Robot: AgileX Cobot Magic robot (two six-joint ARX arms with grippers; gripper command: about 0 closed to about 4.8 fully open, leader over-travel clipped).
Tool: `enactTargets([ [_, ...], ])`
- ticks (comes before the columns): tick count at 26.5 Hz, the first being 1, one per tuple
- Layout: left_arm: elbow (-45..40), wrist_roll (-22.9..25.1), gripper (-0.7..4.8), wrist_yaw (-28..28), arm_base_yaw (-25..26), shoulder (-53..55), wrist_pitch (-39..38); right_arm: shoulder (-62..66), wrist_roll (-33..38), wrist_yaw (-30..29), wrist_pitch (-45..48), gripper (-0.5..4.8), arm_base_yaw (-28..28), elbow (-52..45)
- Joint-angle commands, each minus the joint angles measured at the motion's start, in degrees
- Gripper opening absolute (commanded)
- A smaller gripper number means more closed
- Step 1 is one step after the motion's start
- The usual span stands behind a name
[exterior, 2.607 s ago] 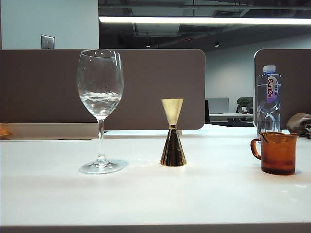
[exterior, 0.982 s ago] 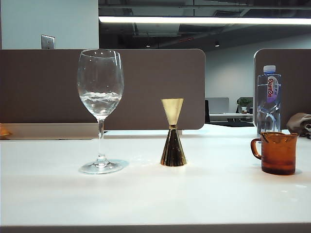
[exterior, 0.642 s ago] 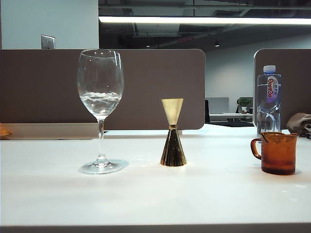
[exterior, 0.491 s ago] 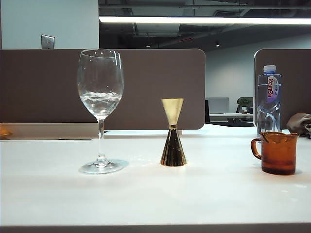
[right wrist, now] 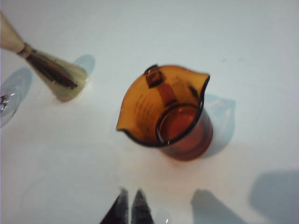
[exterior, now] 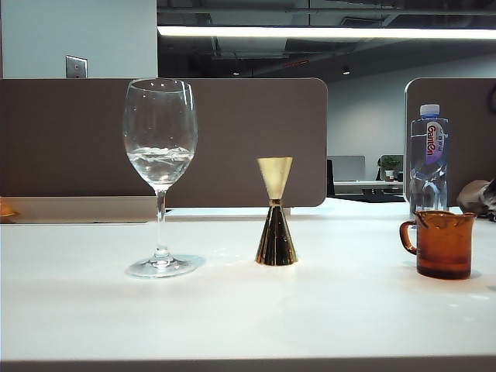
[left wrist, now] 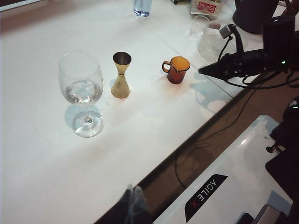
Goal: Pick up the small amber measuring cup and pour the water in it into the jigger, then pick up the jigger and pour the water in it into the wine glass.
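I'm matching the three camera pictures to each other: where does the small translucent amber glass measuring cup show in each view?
Exterior view: the small translucent amber glass measuring cup stands at the far right of the white table.
Left wrist view: the cup stands upper middle, beyond the jigger from the wine glass.
Right wrist view: the cup fills the centre, seen from above.
Shared landmark: the shiny gold hourglass-shaped metal jigger beside the cup.
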Motion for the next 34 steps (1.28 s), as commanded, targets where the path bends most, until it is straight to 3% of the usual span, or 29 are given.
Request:
enactTargets([
  [1, 0.17, 0.24, -0.02, 0.07, 0.04, 0.02, -0.33, 1.7, -3.69, 3.69, 6.8, 0.22, 2.1, -1.4],
  [7, 0.17, 0.24, -0.02, 0.04, 0.04, 0.02, -0.33, -0.46, -5.49, 10.51, 15.91, 0.24, 5.75, -7.19],
  [14, 0.17, 0.24, -0.02, 0.04, 0.07, 0.02, -0.33, -0.17, -6.36, 17.86, 24.59, 0.68, 5.9, -11.08],
  [23, 0.17, 0.24, -0.02, 0.04, 0.04, 0.02, -0.33, 0.26, -8.26, 15.69, 27.39, 1.31, 5.92, -13.53],
  [26, 0.17, 0.24, -0.02, 0.04, 0.07, 0.02, -0.33, 3.26, -8.26, 15.19, 29.9, 2.69, 5.95, -13.51],
  [34, 0.17, 0.24, -0.02, 0.04, 0.04, 0.02, -0.33, 13.92, -8.33, 15.08, 40.22, 3.83, 5.97, -13.46],
])
